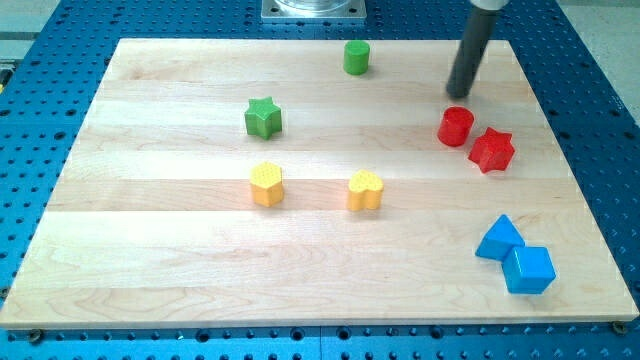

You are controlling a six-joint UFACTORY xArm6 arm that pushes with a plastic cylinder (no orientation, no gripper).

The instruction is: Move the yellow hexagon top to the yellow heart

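Observation:
The yellow hexagon (267,184) sits left of the board's middle. The yellow heart (365,190) lies to its right, about two blocks' widths apart, at about the same height in the view. My tip (459,94) is far off at the view's upper right, just above the red cylinder (455,126) and well away from both yellow blocks.
A red star (491,150) sits right of the red cylinder. A green star (263,118) lies above the yellow hexagon. A green cylinder (357,57) stands near the top edge. A blue triangle (498,238) and blue cube (528,269) touch at lower right.

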